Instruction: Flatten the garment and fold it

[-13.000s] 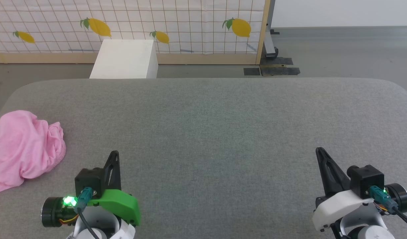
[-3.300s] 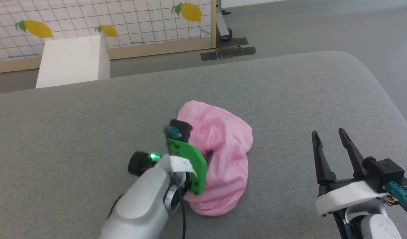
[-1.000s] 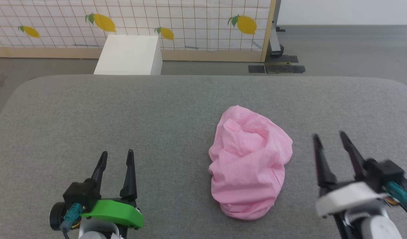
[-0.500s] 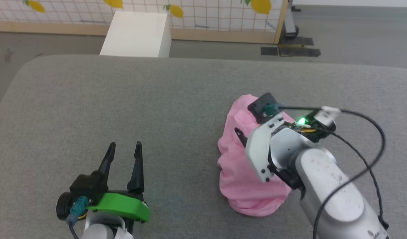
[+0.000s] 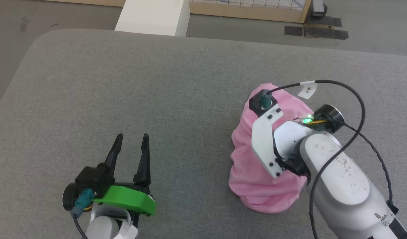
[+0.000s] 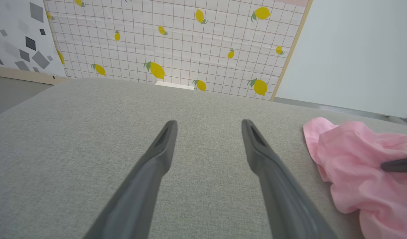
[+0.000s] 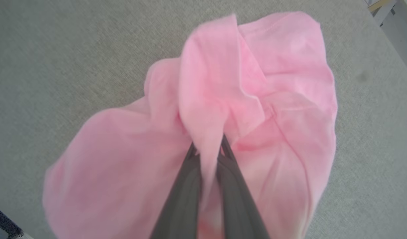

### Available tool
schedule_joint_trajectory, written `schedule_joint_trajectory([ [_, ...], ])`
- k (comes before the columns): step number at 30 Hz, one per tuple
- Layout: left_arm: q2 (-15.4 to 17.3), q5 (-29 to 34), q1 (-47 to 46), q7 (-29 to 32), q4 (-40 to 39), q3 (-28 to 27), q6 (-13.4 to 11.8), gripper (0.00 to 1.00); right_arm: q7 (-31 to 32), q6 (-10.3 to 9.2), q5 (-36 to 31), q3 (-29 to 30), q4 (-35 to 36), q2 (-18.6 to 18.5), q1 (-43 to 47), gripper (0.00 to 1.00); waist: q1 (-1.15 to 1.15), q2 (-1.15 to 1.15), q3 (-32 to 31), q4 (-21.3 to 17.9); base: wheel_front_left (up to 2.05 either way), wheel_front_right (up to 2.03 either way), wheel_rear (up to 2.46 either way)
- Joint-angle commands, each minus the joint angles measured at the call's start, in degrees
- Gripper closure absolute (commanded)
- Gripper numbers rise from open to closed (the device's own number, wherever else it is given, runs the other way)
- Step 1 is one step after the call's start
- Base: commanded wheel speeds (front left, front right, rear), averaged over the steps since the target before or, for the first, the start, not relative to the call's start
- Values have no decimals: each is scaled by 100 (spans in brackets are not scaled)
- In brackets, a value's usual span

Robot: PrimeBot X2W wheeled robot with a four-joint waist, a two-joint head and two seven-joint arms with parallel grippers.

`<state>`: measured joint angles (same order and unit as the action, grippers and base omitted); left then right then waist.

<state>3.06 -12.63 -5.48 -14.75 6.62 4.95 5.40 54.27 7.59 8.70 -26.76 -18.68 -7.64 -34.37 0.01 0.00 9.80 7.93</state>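
The garment [image 5: 246, 159] is a crumpled light-pink heap on the right half of the grey padded surface [image 5: 123, 83]. My right arm [image 5: 332, 172] reaches over it from the lower right, and the wrist hides the fingers in the head view. In the right wrist view my right gripper [image 7: 208, 146] is shut on a raised fold of the garment [image 7: 273, 66], with pink cloth pinched between the two fingers. My left gripper [image 5: 132, 137] rests open at the lower left, well apart from the cloth. The left wrist view shows the left gripper [image 6: 209, 122] with nothing between its fingers and the garment [image 6: 349, 166] at the right.
A white box [image 5: 153, 15] stands on the floor beyond the surface's far edge. A lemon-patterned grid panel [image 6: 176, 39] stands behind it. Dark tape patches [image 5: 316, 30] lie on the floor at the far right. Bare grey surface stretches left of the garment.
The head camera has tilted further down. My right arm, which swung in over the garment, has shut its jaws on a fold of it. The left gripper has opened.
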Motion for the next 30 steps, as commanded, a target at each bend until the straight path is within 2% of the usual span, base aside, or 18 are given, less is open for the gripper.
schedule_joint_trajectory([
  [1,-18,-9,-77,-25,4,2,-33,0,-192,-10,54,5,104,54,-123,100,-1,0,-60,-37,0,0,0],
  [7,-18,24,-62,-25,37,25,-21,0,-1447,-10,255,18,514,322,-444,100,-1,0,-229,-139,0,0,0],
  [15,-18,38,-44,-25,38,16,-14,0,-3298,-10,753,545,841,472,-853,100,-1,0,-345,-197,0,0,0],
  [19,-18,40,4,-25,47,7,-7,0,-3392,-10,722,919,641,474,-523,100,-1,0,-402,-228,0,0,0],
  [25,-18,43,74,-25,50,7,-2,0,-3123,-10,188,1697,154,475,602,100,-1,0,-477,-277,0,0,0],
  [30,-18,80,109,-25,58,-33,7,0,-3058,-10,-246,2451,258,476,1543,100,-1,0,-541,-340,0,0,0],
])
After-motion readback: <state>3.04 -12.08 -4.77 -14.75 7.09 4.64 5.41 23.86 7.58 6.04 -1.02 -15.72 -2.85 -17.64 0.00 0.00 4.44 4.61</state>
